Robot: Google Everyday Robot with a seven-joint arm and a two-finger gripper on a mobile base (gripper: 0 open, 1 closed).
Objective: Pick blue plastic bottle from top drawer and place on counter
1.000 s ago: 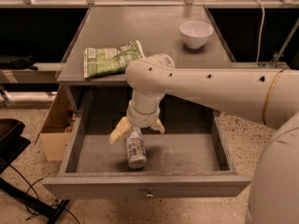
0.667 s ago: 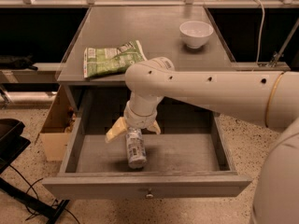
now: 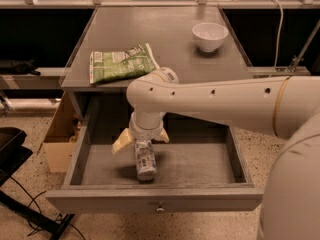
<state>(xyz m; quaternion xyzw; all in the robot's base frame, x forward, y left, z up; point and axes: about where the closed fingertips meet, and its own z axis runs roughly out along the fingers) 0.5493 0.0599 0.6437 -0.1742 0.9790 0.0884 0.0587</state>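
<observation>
Hanging down into the open top drawer [image 3: 100, 202], the gripper [image 3: 141, 142] sits over the far end of the blue plastic bottle [image 3: 145, 164]. Its fingers [image 3: 121, 144] are spread wide, straddling the bottle without clamping it. The bottle lies on the drawer floor; a green snack bag [image 3: 120, 63] and a white bowl [image 3: 210, 35] are on the counter [image 3: 160, 31].

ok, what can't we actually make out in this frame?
Camera view:
- blue plastic bottle: cap end hidden under the gripper, which sits open over it in the top drawer; contact unclear.
- Label print: too small.
- Drawer rear: blocked by the arm and the counter overhang.
</observation>
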